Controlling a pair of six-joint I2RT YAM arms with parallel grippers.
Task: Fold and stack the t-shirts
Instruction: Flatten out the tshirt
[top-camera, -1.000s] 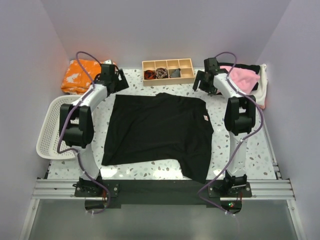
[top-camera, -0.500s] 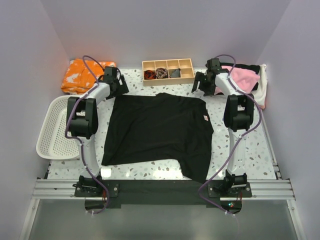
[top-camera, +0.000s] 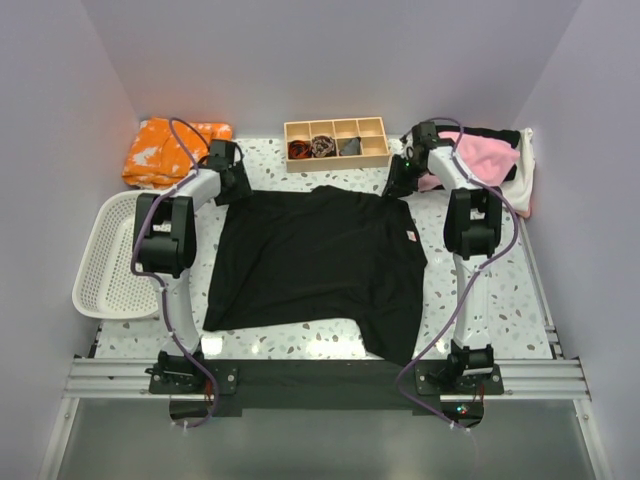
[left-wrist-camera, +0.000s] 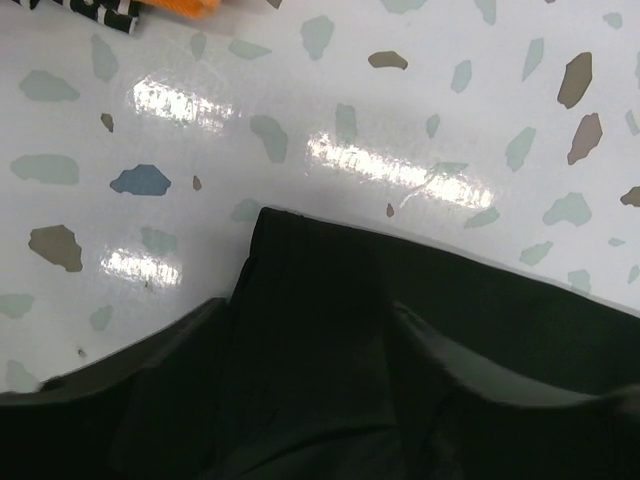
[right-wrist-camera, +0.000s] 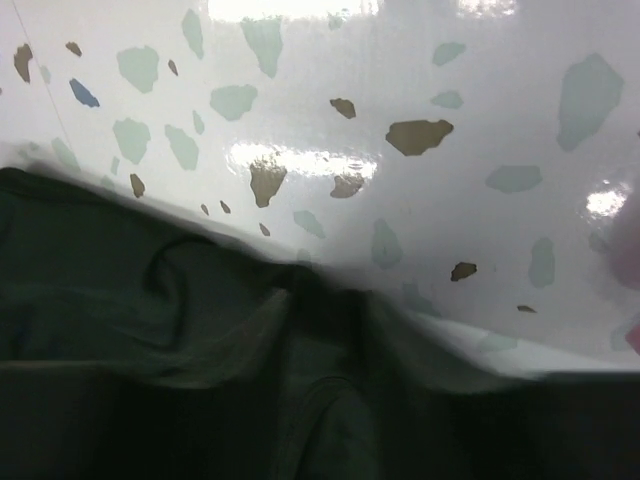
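Observation:
A large black t-shirt (top-camera: 320, 260) lies spread flat in the middle of the table, its small white label (top-camera: 409, 236) near the right edge. My left gripper (top-camera: 232, 185) is down on its far left corner. In the left wrist view that corner (left-wrist-camera: 320, 330) lies between my dark fingers, which are hard to tell from the cloth. My right gripper (top-camera: 400, 182) is on the far right corner, where the cloth (right-wrist-camera: 150, 300) is puckered up and pinched between the jaws (right-wrist-camera: 330, 340). Pink (top-camera: 485, 155), black (top-camera: 490, 133) and white (top-camera: 527, 175) t-shirts are piled at the back right.
An orange patterned cloth (top-camera: 165, 150) lies at the back left. A white basket (top-camera: 100, 270) stands at the left edge. A wooden tray (top-camera: 335, 143) with small rolled fabric pieces sits against the back wall, just behind the shirt's far edge.
Both grippers have come down from above the table onto the shirt's far corners, and both have narrowed, the right one much more than the left.

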